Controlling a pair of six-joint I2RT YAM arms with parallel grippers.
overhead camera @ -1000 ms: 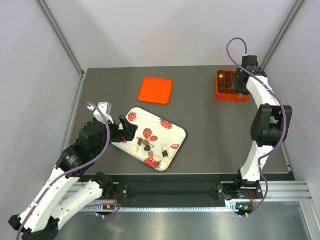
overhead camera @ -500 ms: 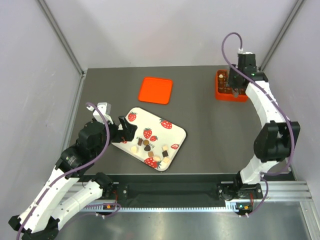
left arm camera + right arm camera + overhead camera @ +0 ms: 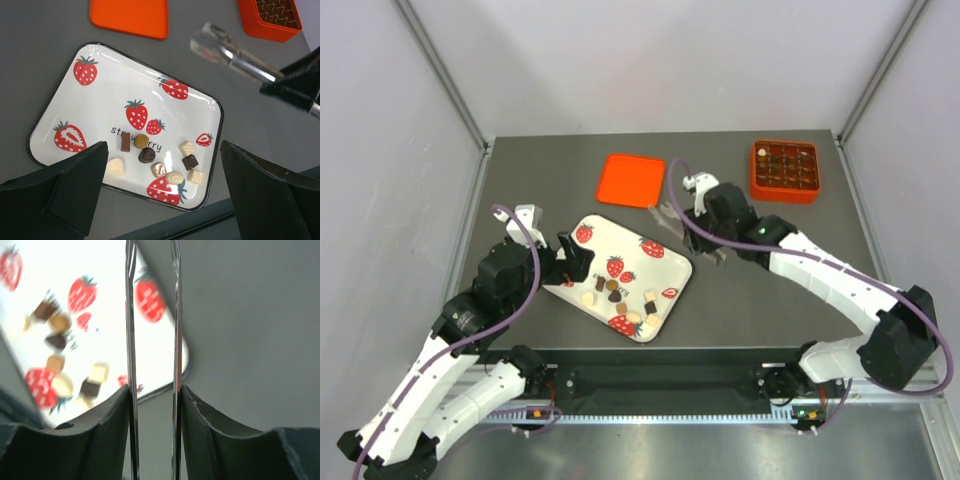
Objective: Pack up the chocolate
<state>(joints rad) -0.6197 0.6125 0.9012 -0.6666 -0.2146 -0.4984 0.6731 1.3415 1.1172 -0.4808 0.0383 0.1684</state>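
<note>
Several small chocolates (image 3: 620, 297) (image 3: 147, 155), dark, light brown and cream, lie at the near end of the white strawberry tray (image 3: 620, 240) (image 3: 105, 100). The orange compartment box (image 3: 786, 170) (image 3: 270, 20) at the far right is mostly empty, with a light piece at its far side. My right gripper (image 3: 696, 212) (image 3: 154, 390) is shut on metal tongs (image 3: 669, 212) (image 3: 227, 50) (image 3: 131, 330), whose tips hang just beyond the tray's far right corner, nothing visible between them. My left gripper (image 3: 575, 260) (image 3: 160, 167) hovers wide open over the tray's near left side, empty.
An orange lid (image 3: 632, 180) (image 3: 130, 17) lies flat behind the tray. The grey table (image 3: 770, 270) is walled at the left, back and right. The right arm stretches from the near right across to the middle.
The right arm swung from the orange box at the far right to the middle of the table, carrying the tongs to the tray's far right corner. The left arm stayed still.
</note>
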